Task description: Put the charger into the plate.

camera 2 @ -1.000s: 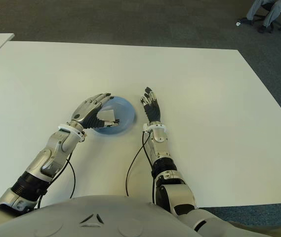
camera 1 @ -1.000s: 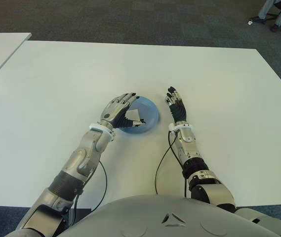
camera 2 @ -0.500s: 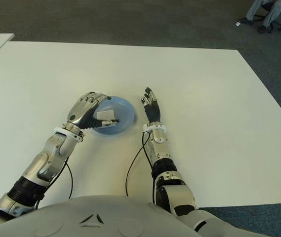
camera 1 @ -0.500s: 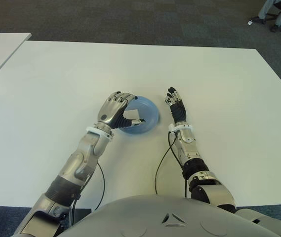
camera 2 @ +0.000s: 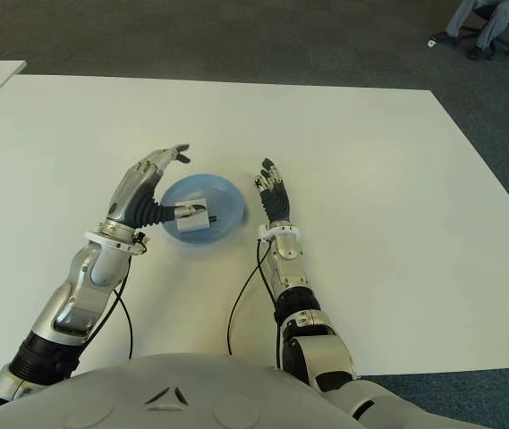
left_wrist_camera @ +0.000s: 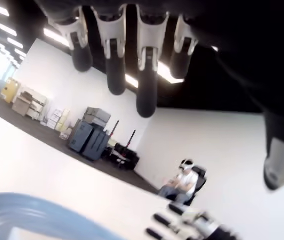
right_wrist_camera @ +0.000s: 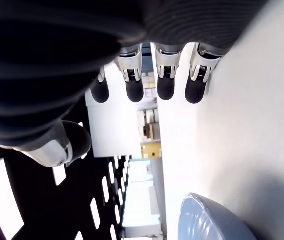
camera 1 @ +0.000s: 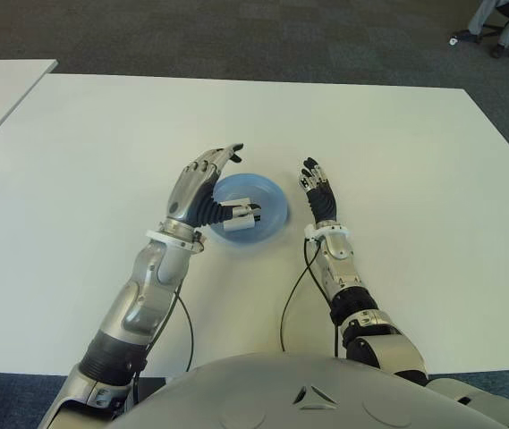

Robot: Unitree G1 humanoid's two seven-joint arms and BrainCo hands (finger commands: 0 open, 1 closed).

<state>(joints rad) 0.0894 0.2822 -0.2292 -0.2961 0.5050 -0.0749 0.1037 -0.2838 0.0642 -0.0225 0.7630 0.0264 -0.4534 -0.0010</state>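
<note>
Lifted clear since a second ago, the left hand [camera 1: 202, 179] now hangs just left of the blue plate [camera 1: 272, 198], fingers spread wide and empty. White charger [camera 1: 239, 217] lies inside the plate. Right hand [camera 1: 320, 195] shows just right of it, fingers straight, holding nothing.

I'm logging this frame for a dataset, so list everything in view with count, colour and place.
Table: one, white, fills most of the view.
Second table: one, white, far left edge.
Plate: one, blue, mid-table between the hands.
Charger: one, white, lying in the plate.
Office chair with a seated person's legs: one, dark, far right corner.
Floor: dark grey carpet beyond the table.
Left robot hand: silver and black, open, raised at the plate's left edge.
Right robot hand: fingers straight, right of the plate.
</note>
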